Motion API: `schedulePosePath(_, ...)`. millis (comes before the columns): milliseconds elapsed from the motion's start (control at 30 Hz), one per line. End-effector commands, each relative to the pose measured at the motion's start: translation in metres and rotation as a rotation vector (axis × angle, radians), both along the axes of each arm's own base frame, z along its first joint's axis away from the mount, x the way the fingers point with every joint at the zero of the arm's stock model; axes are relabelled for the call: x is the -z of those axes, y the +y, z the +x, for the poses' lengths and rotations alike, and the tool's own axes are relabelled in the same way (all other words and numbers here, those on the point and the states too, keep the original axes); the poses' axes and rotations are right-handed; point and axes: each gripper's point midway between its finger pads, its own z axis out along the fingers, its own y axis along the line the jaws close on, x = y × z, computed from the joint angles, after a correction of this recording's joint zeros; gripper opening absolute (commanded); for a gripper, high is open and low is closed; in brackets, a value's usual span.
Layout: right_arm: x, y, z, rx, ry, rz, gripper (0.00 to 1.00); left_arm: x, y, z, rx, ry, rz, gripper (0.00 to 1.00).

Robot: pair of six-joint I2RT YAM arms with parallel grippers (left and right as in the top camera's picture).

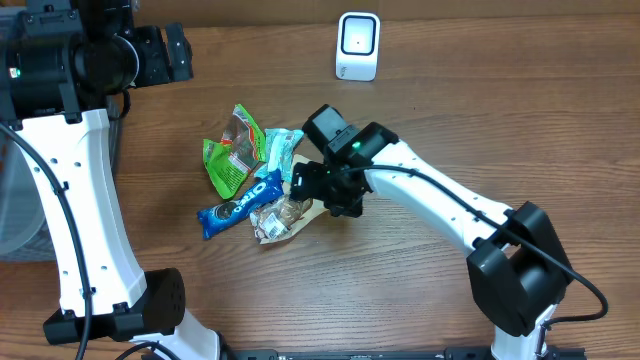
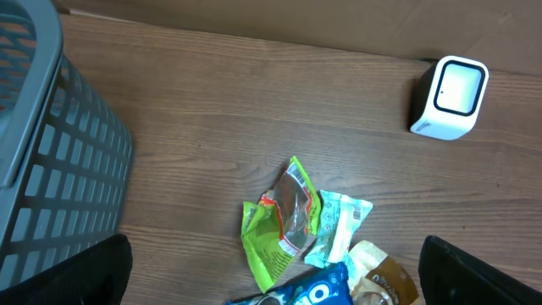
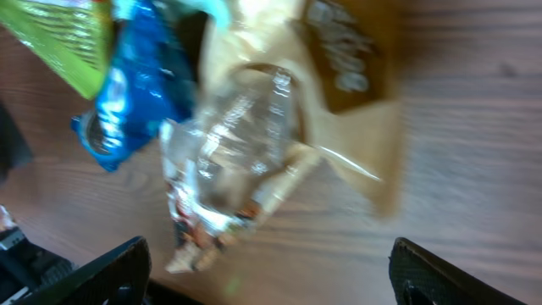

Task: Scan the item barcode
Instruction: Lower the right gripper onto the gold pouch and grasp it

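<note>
Right end effector (image 3: 275, 271), jaws wide, hangs above the snack packet (image 3: 246, 144). Light, crinkly, probably slippery film; pinch the edge nearest the scanner (image 1: 357, 46).

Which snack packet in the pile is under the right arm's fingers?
The tan, clear-windowed packet, framed between the right fingers; blue packet, green packet and teal packet lie aside.

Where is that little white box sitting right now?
The white scanner box stands near the middle of the far edge of the table in the overhead view, beyond the pile of snack packets, not touching them.
</note>
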Motion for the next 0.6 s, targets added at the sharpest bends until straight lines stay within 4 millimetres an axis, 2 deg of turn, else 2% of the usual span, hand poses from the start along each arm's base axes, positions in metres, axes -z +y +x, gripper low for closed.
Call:
schedulePosePath(0, 0.013, 0.016, -0.001, 0.004, -0.024, -0.020, 0.90, 0.002, 0.001, 0.002, -0.011, 0.005, -0.002, 1.00)
schedulePosePath(67, 0.020, 0.024, -0.001, -0.046, -0.071, -0.028, 0.90, 0.002, 0.001, 0.002, -0.011, 0.005, -0.002, 1.00)
schedulePosePath(200, 0.038, 0.026, -0.009, -0.102, -0.071, -0.069, 0.90, 0.002, 0.001, 0.002, -0.011, 0.005, -0.002, 1.00)
schedulePosePath(233, 0.050, 0.022, -0.016, -0.117, -0.039, -0.103, 0.90, 0.002, 0.001, 0.002, -0.012, 0.005, -0.002, 1.00)
schedulePosePath(333, 0.063, 0.014, -0.025, -0.121, 0.013, -0.151, 0.90, 0.002, 0.001, 0.002, -0.011, 0.005, -0.002, 1.00)
schedulePosePath(567, 0.065, -0.033, -0.006, -0.147, 0.049, -0.205, 0.89, 0.002, 0.001, 0.002, -0.011, 0.005, -0.002, 1.00)
